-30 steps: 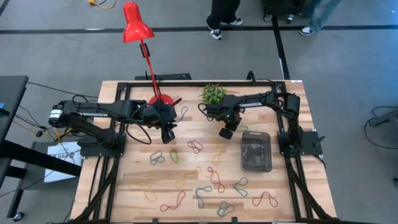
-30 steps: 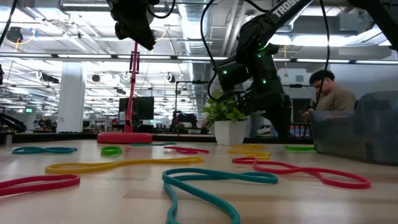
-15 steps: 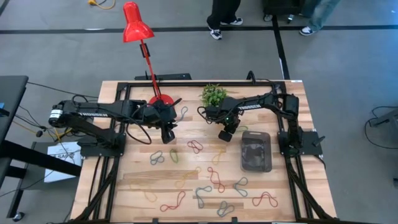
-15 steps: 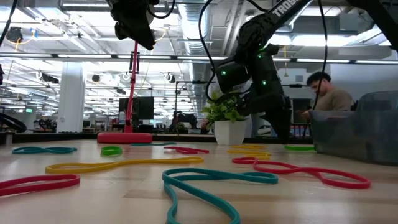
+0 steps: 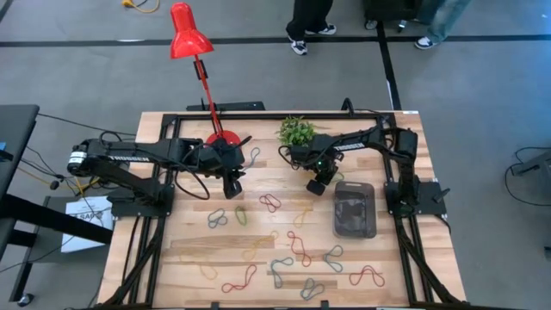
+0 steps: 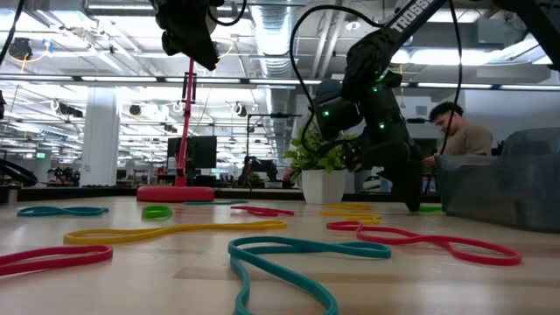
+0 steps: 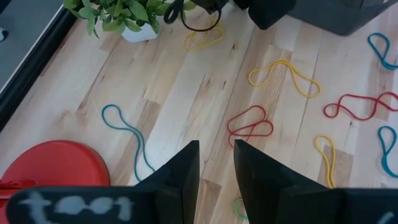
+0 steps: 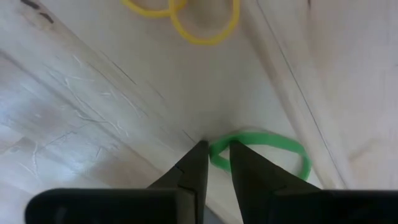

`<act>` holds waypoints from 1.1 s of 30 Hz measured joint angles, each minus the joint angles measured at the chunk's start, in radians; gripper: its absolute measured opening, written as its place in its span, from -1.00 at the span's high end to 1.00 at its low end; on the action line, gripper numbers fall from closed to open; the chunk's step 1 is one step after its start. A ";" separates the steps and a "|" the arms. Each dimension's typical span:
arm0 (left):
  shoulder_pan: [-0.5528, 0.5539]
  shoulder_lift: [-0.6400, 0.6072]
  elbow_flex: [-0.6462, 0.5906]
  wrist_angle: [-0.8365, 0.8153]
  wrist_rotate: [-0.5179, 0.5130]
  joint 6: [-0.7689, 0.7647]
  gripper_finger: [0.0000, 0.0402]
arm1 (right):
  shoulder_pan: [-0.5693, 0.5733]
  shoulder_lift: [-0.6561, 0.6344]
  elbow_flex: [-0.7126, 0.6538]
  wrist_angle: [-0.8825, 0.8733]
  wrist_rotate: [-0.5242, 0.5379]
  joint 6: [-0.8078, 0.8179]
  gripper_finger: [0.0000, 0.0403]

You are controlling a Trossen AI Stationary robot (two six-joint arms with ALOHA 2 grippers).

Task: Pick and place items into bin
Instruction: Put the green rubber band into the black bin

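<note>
Nearest the front of the light wooden table point(image 5: 181, 258) lie thin twisted rubber loops in red, yellow and grey-blue point(image 5: 297, 248). Farther back, the small dark grey see-through bin point(image 5: 355, 209) sits on the right side. Just beside its far corner, the right gripper point(image 8: 214, 154) is down at the table, fingers slightly apart around the edge of a green rubber loop point(image 8: 267, 149). The left gripper point(image 7: 216, 163) hangs above the table near the red lamp base point(image 7: 50, 165), fingers slightly apart, empty.

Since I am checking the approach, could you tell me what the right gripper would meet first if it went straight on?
Most likely the green loop lying just past the right gripper, whose fingers straddle its near edge, then the wooden table.
</note>
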 joint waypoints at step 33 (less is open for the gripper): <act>0.000 0.000 0.000 0.000 -0.015 -0.016 0.56 | 0.182 -0.243 0.637 -0.485 0.030 0.097 0.99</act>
